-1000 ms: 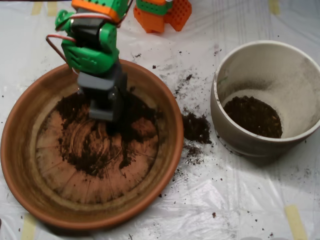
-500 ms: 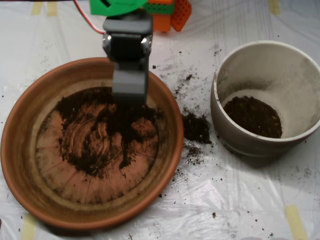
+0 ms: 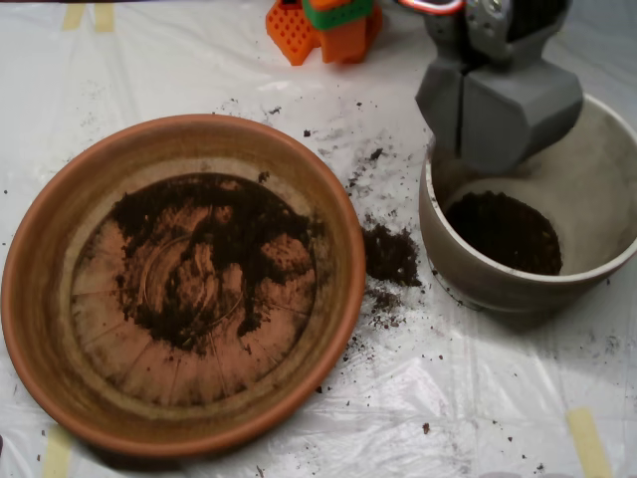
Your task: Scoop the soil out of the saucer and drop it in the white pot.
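We are looking down on a desk covered in wrinkled white plastic sheeting, with strips of pale tape near its edges.

On the left, a large, round, shallow terracotta saucer is taking up most of that side. Dark brown-black, crumbly potting soil is lying across its base in clumps and thin smears, thickest toward the far and right parts, and faint radial lines are showing through on the bare orange clay nearer to us.

On the right, a round, deep, off-white ceramic pot is standing well apart from the saucer. Its inside walls are looking dusty and stained, and a dark heap of soil is sitting at its bottom.

Between the two, a small pile of spilled soil is lying on the sheeting just beside the saucer's right rim, with loose crumbs scattering farther off.

The grey clamshell end effector is hanging over the far left rim of the pot, above its opening. Its two halves are meeting along a thin vertical seam, so it is looking closed; we cannot tell whether any soil is inside.

At the far edge, the arm's orange and green base is standing.
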{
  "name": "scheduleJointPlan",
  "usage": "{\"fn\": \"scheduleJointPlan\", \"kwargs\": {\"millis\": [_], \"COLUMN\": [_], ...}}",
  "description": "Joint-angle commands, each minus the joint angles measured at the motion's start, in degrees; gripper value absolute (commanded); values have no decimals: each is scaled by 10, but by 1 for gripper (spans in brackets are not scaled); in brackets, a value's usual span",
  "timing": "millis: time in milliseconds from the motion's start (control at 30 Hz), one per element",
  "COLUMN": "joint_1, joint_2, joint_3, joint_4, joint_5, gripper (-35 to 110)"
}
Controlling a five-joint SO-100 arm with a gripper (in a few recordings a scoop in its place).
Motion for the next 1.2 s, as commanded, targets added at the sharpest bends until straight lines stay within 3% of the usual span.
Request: {"fn": "scheduleJointPlan", "kwargs": {"millis": [0, 100, 133, 367, 533, 900, 1167], "joint_1": [-32, -44, -46, -32, 56, 323, 377], "joint_2": [-22, -40, -38, 23, 85, 202, 149], "joint_3": [-69, -60, -49, -28, 2, 344, 506], "joint_4": [18, 28, 25, 22, 24, -112, -232], "joint_5": [-7, -11, -11, 8, 54, 74, 19], "gripper": [9, 35, 36, 37, 38, 41, 44]}}
